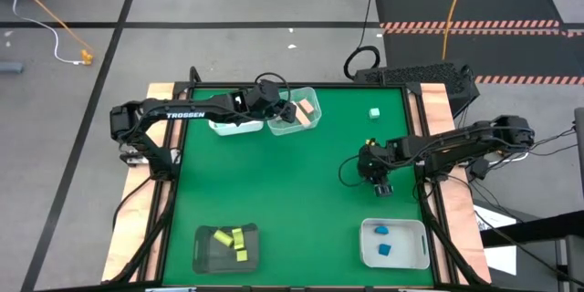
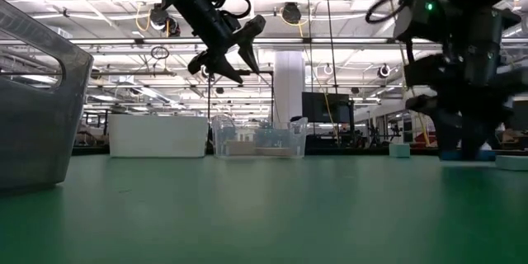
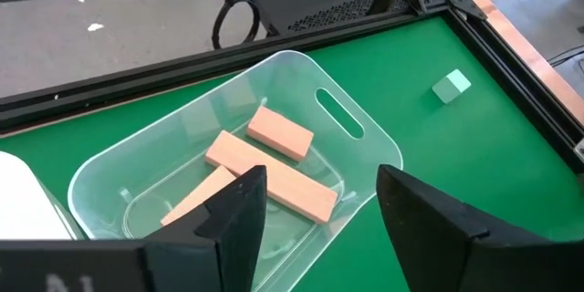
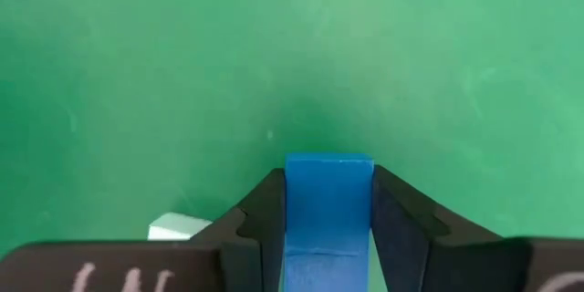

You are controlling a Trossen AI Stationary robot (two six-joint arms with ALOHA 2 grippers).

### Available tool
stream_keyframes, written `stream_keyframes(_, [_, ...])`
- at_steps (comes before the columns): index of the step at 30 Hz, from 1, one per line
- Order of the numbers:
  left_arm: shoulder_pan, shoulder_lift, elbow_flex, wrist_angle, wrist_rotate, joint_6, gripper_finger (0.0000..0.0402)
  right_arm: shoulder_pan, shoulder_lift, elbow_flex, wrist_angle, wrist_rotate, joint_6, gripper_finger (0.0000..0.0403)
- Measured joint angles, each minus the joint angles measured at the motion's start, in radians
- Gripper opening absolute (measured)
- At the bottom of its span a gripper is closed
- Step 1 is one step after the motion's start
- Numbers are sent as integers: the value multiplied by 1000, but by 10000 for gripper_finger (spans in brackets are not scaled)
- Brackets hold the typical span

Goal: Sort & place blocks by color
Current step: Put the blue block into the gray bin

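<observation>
Right fingers (image 4: 401, 228): clamped on a blue block (image 4: 327, 210), right of centre in the high view.
Left fingers (image 3: 242, 214): spread, empty, over the clear bin (image 3: 365, 151), upper centre.
Tan blocks (image 3: 278, 132): inside it.
Mint cube (image 1: 374, 113): upper right, alone.

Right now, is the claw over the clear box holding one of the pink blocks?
No, the left gripper hangs open and empty above the clear bin, while the tan blocks lie inside it.
</observation>
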Motion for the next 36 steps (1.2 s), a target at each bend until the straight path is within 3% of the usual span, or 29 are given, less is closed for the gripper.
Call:
stream_keyframes(11, [0,0,0,4,-1,53,192,-2,-146,153,-1,70,254,110])
stream_keyframes(18, [0,0,0,4,-1,143,192,29,-150,226,72,-151,747,110])
stream_keyframes(21, [0,0,0,4,-2,190,187,97,-150,232,72,-246,915,113])
stream_keyframes(26, [2,0,0,4,-3,268,180,267,-150,232,92,-417,1050,113])
stream_keyframes(36, [17,0,0,4,-2,342,170,557,-126,231,148,-427,1453,115])
